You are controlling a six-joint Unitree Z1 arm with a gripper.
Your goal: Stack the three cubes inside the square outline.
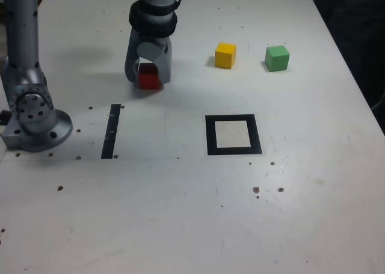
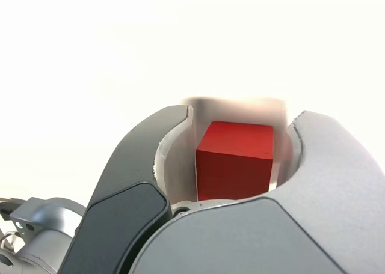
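The gripper (image 1: 148,77) is seen lowered over the red cube (image 1: 149,77), which sits on the white table (image 1: 180,214) between the jaws. In the wrist view the red cube (image 2: 234,160) is framed by the two jaws, a sliver of light showing on one side, so the jaws appear spread around it, not yet pressed against its faces; firm contact cannot be confirmed. The yellow cube (image 1: 225,54) and the green cube (image 1: 277,57) are left well apart toward the exterior view's right, and the square outline (image 1: 233,134) is unoccupied, nearer the camera. If the jaws are closed off-centre, the cube could be pushed or twisted, and a skewed grasp would probably be carried into a crooked placement inside the outline, weakening the base of the stack.
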